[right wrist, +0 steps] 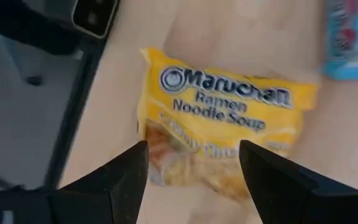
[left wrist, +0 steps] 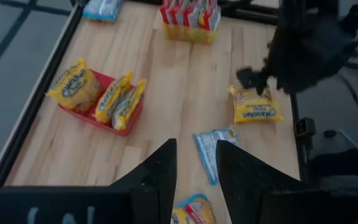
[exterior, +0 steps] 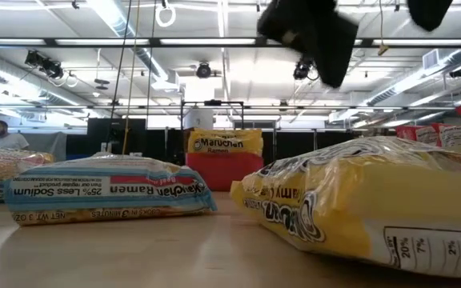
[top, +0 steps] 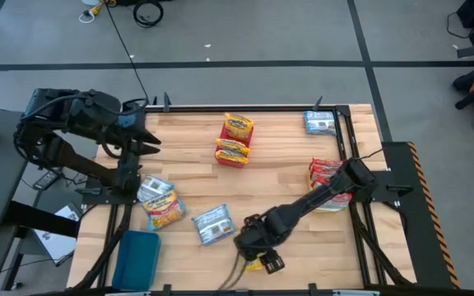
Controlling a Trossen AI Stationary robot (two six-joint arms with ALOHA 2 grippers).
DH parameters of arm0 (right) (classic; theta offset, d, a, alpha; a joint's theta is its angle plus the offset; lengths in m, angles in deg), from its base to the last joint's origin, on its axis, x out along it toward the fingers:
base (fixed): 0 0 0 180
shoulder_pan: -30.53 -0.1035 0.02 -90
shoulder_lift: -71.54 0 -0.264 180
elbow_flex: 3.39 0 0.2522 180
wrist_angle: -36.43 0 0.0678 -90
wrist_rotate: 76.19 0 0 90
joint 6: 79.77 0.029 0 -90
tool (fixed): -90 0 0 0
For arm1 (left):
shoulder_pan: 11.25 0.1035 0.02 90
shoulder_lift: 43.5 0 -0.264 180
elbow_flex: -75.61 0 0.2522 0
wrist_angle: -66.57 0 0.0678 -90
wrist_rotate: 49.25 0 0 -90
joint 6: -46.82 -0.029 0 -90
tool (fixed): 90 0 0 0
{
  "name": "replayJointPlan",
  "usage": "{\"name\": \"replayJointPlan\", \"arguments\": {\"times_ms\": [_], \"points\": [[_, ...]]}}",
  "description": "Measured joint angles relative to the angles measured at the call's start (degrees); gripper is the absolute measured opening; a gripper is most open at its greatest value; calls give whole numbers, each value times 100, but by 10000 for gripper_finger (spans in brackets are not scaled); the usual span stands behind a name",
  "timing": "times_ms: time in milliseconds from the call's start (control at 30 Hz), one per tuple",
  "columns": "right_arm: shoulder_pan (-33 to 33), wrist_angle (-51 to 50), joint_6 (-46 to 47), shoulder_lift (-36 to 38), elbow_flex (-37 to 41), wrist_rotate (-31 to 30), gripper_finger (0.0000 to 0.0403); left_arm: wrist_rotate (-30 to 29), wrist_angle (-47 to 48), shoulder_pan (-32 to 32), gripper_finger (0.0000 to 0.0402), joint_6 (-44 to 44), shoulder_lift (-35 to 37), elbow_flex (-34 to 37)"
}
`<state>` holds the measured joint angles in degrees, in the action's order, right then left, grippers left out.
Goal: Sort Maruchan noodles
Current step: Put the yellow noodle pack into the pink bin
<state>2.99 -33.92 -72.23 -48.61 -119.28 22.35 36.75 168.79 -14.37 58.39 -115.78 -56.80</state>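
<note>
1. Your right gripper [right wrist: 193, 163] hangs over the near edge of the counter [top: 286, 177], right above a yellow Maruchan packet [right wrist: 225, 134]. Fingers [right wrist: 114, 180] spread apart, one on each side of the pkt in the right wrist view, nothing grasped; the pkt lies flat on the wood.
2. Your left gripper [left wrist: 196, 165] sits at the far-left corner of the counter, raised off the surface. Fingers part open w/ a gap between them, empty.
3. Blue-edged packet [top: 212, 224] lies flat near-centre, just left of the right gripper. In the low view its label reads upside down.
4. Two more pkts [top: 160, 201] lie touching each other on the near-left side, one w/ yellow-orange edge, one grey-blue.
5. Red tray [top: 234, 156] at far centre holds yellow pkts standing on edge.
6. Red-edged pkts [top: 326, 173] stacked at the right side, partly hidden by the right arm.
7. Blue pkt [top: 320, 122] at the far-right corner.
8. Blue tray [top: 137, 256] at the near-left corner, beside the counter frame.
9. A person [exterior: 2, 134] shows far back in the room in the low view.
</note>
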Motion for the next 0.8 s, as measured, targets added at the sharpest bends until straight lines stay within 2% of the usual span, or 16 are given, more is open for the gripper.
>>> {"name": "replayJointPlan", "arguments": {"times_ms": [67, 200, 300, 433, 633, 800], "points": [[161, -18, -65, -184, 7, 185, 255, -71, -165, -15, 116, 13, -6, 0], [406, 44, -541, -417, -152, 95, 246, -89, -316, -15, 116, 64, -6, 0], [480, 24, -564, -501, -228, 71, 240, -89, -302, -15, 116, 191, -6, 0], [497, -508, -357, -652, -88, 96, 238, -91, -210, -15, 116, 423, -6, 0], [473, -1480, 361, -661, 366, 663, 238, -89, -107, -12, 116, 466, -8, 0], [441, -2188, 240, -486, 395, 587, 238, -89, -104, -11, 116, 431, -8, 0]]}}
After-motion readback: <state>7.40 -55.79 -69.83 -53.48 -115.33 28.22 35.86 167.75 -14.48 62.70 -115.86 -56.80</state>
